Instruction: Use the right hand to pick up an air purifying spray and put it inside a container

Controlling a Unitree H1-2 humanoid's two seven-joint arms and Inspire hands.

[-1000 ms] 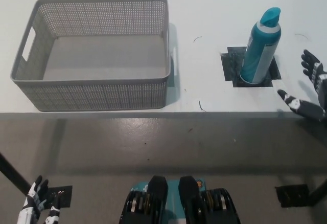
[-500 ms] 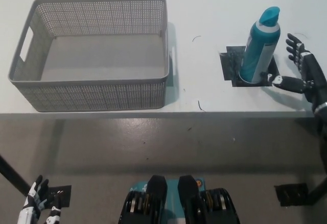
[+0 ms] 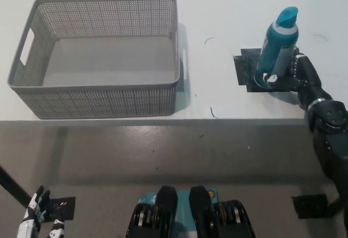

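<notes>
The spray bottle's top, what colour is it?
Teal, like most of the spray bottle, with a grey band just below the cap. The head view shows it best.

- No legible text, label, brand, number or sign is showing anywhere in the frame.
- The spray can (image 3: pixel 276 48), upper right, is showing no readable print.

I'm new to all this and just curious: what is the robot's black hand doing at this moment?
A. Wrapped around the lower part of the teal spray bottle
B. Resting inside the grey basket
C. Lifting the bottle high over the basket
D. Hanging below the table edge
A: the right hand is at the base of the upright spray bottle, which stands on its dark table marker.
</notes>
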